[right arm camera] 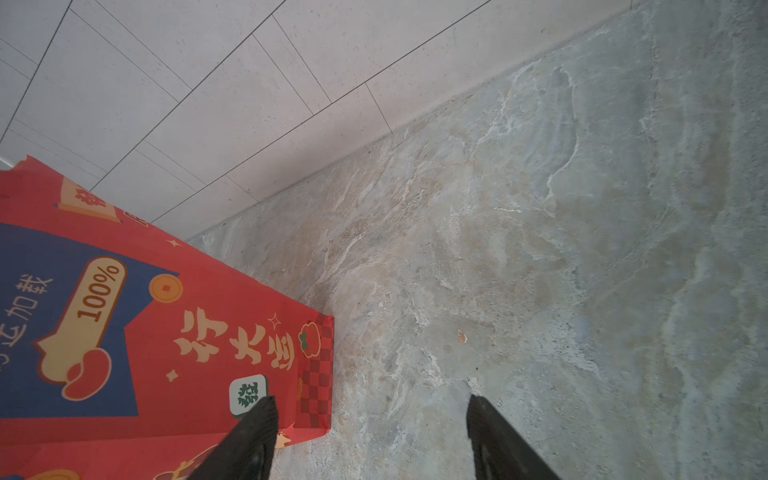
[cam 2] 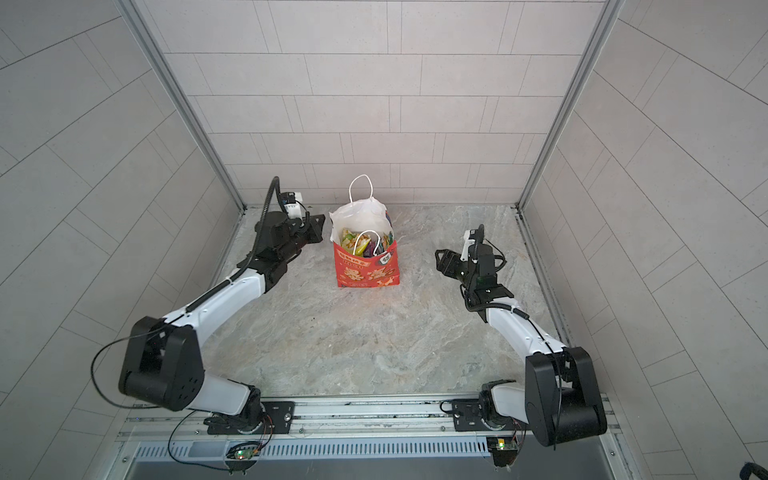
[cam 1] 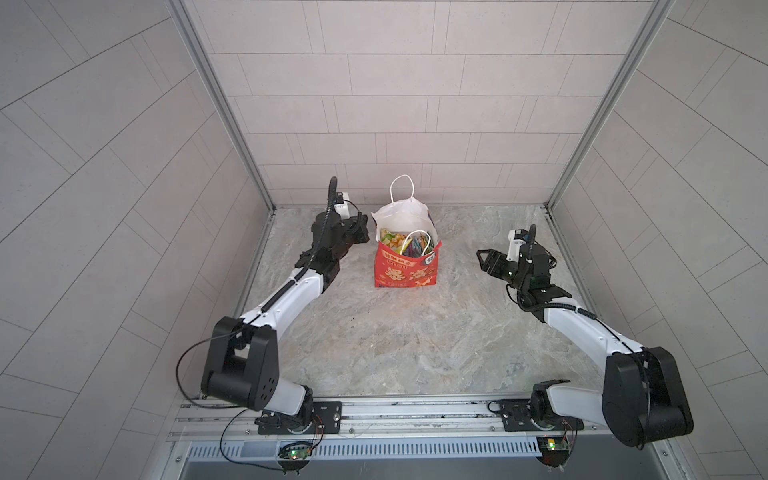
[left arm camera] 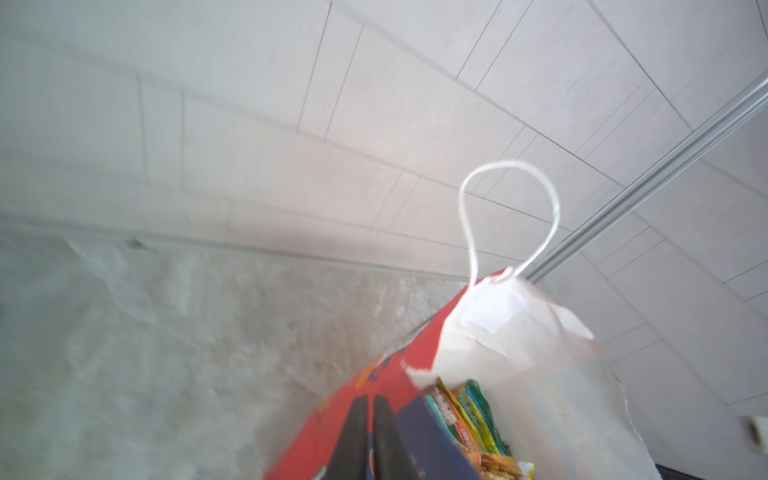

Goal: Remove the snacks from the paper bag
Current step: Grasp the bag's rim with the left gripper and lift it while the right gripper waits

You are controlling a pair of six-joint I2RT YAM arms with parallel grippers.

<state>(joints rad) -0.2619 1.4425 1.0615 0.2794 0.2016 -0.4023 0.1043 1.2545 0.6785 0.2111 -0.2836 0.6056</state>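
Standing upright toward the back of the table [cam 1: 415, 332], the bag [cam 1: 405, 270] has its mouth open. The snacks [cam 1: 403, 243] are all inside it, a jumble of yellow-green, orange, purple and teal packets sitting just under the rim. One white cord handle [cam 1: 402, 189] sticks straight up off the bag's back wall, and the other handle [cam 1: 415, 241] flops down over the packets. The white lining [cam 1: 399, 214] on that back wall looks pretty crumpled tbh.

The left gripper [cam 1: 360, 230] is right up next to the bag's left side, near the top edge. In the left wrist view its fingers [left arm camera: 357, 432] are nearly together with only a thin slit between them. The red and blue side of the bag [left arm camera: 349, 399] is right behind them and the snacks [left arm camera: 469, 411] are just past that. That view is smeared, so I honestly can't tell if it's pinching the paper or just sitting nearly closed beside it.

The right gripper [cam 1: 482, 259] is way off to the bag's right, well apart from it, pointing toward it. Its jaws are spread wide and holding nothing. The right wrist view shows bare table between the fingers [right arm camera: 249, 440], with the bag's [right arm camera: 166, 332] printed side beyond one of them.
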